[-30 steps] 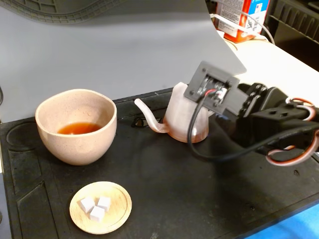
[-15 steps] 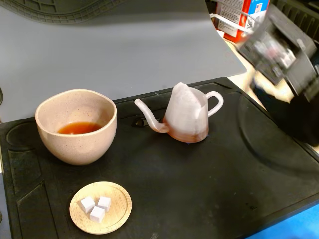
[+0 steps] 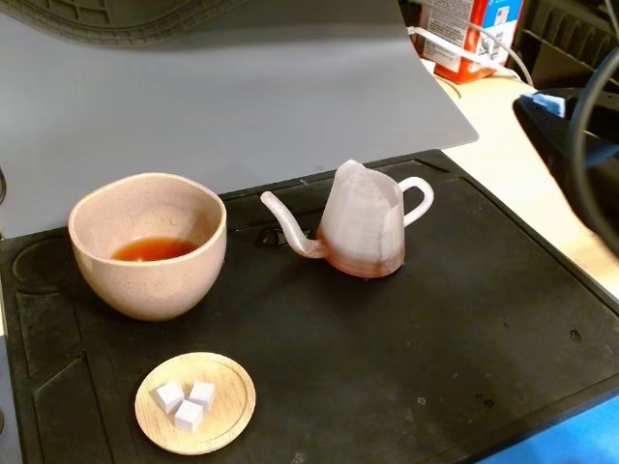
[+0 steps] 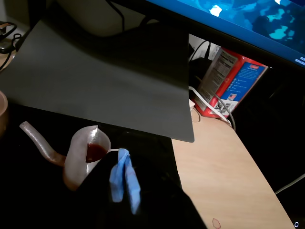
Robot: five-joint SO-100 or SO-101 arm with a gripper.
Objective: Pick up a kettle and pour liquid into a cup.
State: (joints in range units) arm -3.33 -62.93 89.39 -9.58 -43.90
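Your kettle stood upright on the mat at three o'clock of the cup, which held tea-coloured liquid; your fingers were shut on nothing.

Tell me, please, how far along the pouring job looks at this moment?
Pouring looks done: the cup holds reddish-brown liquid, and the kettle stands upright on the black mat, some liquid left inside. Nothing is in hand; the end effector is off the kettle. Little remains.
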